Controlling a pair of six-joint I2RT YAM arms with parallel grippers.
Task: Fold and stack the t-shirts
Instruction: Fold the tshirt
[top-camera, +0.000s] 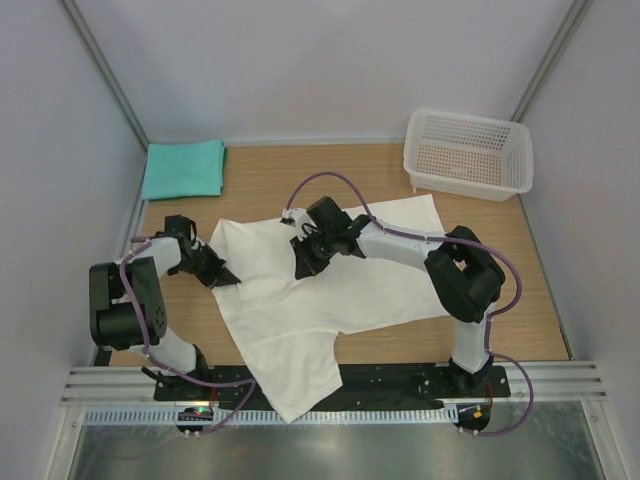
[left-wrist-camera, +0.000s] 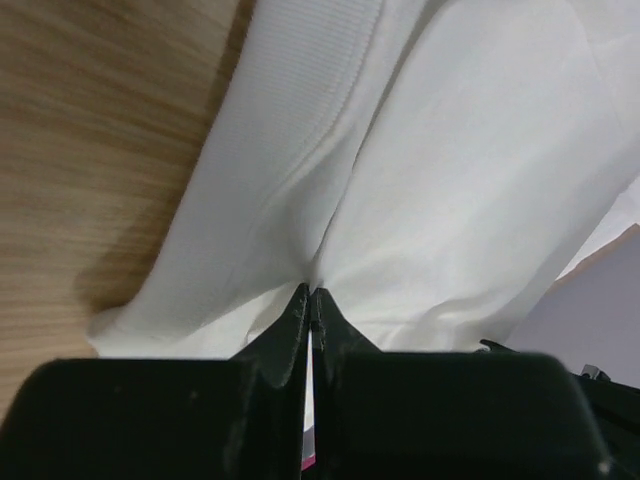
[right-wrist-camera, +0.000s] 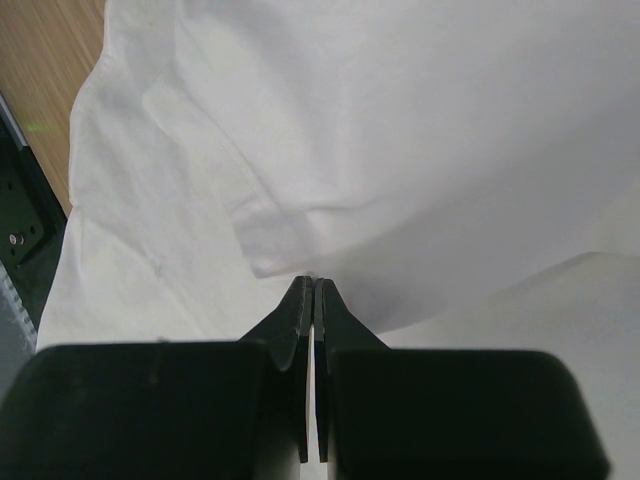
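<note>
Across the middle of the surface (top-camera: 300, 165): white t-shirt (top-camera: 330, 295), spread loose and skewed, one flap draped over the near rail (top-camera: 400, 385), far corner reaching toward the basket (top-camera: 468, 152). Teal t-shirt (top-camera: 183, 168) already folded, well apart in the far-left corner.

Left hand (top-camera: 224, 276) at the white shirt's left edge, pinched tight on a gather of cloth. Right hand (top-camera: 303, 263) further in, over the far-middle of the same shirt, likewise clamped on a raised fold. Left grip outboard, right grip inboard and slightly farther back, so probably a fold carried from the left edge across toward the right.

Left wrist view adds a ribbed band (left-wrist-camera: 300, 90) beside the pinch and a sliver of red low between the jaws, neither legible from above. Right wrist view adds a doubled hem edge (right-wrist-camera: 265, 235) just ahead of the fingertips. Only overhead gives the overall lie and the teal shirt.
</note>
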